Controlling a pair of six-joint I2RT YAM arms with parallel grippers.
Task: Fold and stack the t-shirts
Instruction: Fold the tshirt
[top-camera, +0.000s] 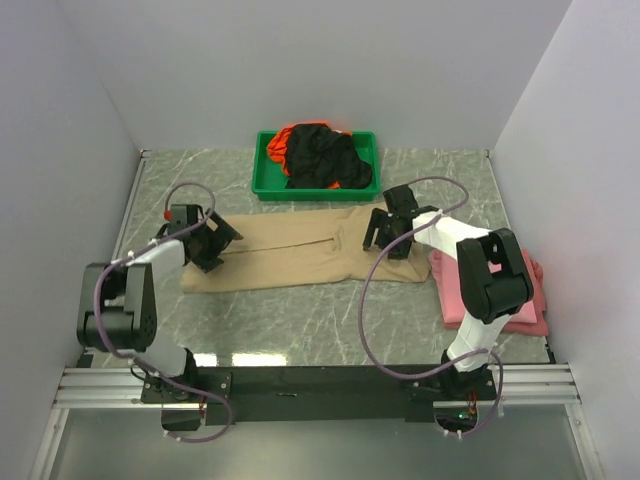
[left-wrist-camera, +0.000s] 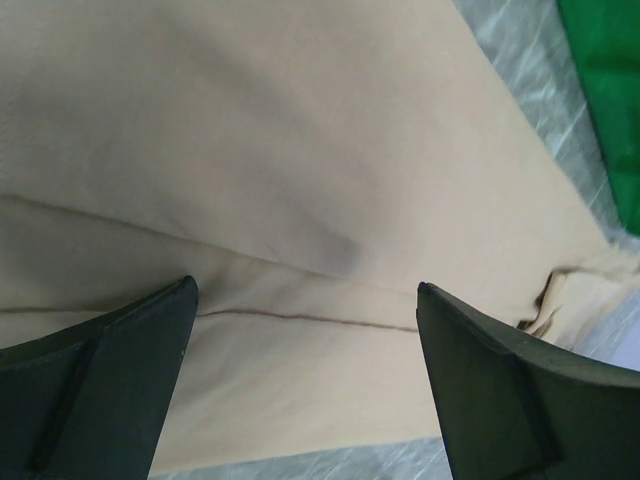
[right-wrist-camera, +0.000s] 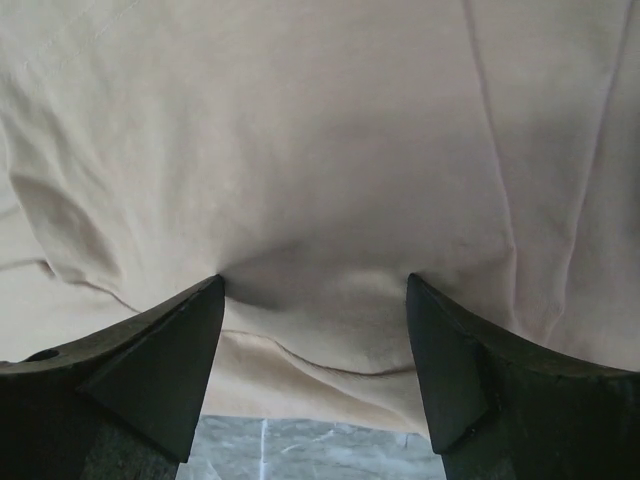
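Across the bench (top-camera: 300, 325) the tan trousers lie left-to-right; left tool (top-camera: 210, 240), right tool (top-camera: 386, 232) gape empty; green tray (top-camera: 262, 186) holds black tee (top-camera: 325, 160).

Tan trousers (top-camera: 290, 258) flat mid-table; pink tee (top-camera: 535, 305) folded at right; black and orange tees (top-camera: 322, 158), seemingly crumpled, behind.

Plain white walls (top-camera: 300, 60) enclose a grey marbled table (top-camera: 300, 320).
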